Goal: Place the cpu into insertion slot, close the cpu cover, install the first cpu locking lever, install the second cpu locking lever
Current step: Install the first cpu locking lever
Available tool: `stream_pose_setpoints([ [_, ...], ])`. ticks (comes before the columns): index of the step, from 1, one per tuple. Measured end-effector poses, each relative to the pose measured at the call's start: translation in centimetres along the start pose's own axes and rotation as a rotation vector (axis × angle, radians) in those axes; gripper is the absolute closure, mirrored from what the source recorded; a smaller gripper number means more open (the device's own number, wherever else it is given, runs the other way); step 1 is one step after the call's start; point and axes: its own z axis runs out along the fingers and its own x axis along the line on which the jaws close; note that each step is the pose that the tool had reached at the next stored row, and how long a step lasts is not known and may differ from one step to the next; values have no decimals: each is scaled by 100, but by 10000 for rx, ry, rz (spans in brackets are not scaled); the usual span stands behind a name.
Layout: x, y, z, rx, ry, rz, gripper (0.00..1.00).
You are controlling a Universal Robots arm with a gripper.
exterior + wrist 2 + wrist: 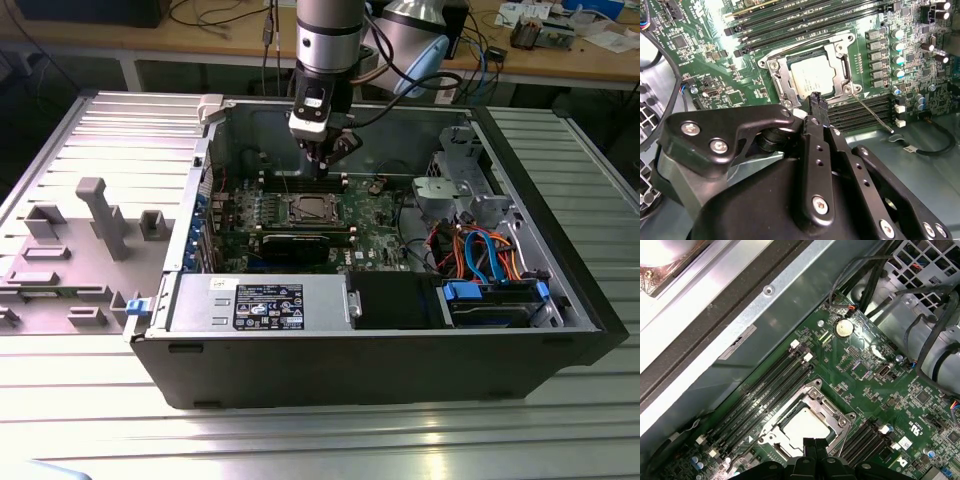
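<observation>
So, starting at the exterior view's left, we've got the grey fixture plate (90,230) sitting beside the open computer case (400,370), nothing going on there. Moving across to the middle of the case, the gripper (322,163) hangs just above the insertion slot (307,210) on the green board (380,215). In the second wrist view the cpu (812,80) is seated in the slot with the cpu cover (784,82) folded down around it. The gripper's fingers are pressed together with nothing between them, tip right by the near edge of the socket. Just past that, one thin locking lever (872,112) sticks out across the memory slots (860,107) and looks unlatched, so we reckon the job's at the lever stage. Here's our worry: that rod is skinny and probably springy, so a closed fingertip pushing it could slide off and jab the board, the slots or the row of capacitors (897,55). Or the lever could miss its hook and pop back, leaving the cover unclamped. Further to the exterior view's right, the orange and blue cables (480,250) are well apart from all this.
</observation>
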Motion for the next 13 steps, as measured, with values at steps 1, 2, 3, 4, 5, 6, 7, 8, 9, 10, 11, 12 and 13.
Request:
stream_pose_setpoints([
  [1,0,0,0,0,0,0,89],
  [2,0,0,0,1,0,0,89],
  [3,0,0,0,0,0,0,89],
  [4,0,0,0,0,0,0,89],
  [5,0,0,0,0,0,-1,89],
  [6,0,0,0,0,0,-1,89],
  [7,0,0,0,0,0,0,89],
  [8,0,0,0,0,0,-1,89],
  [9,0,0,0,0,0,-1,89],
  [10,0,0,0,0,0,-1,89],
  [11,0,0,0,0,0,-5,89],
  [12,0,0,0,1,0,-20,89],
  [13,0,0,0,-1,0,-68,89],
])
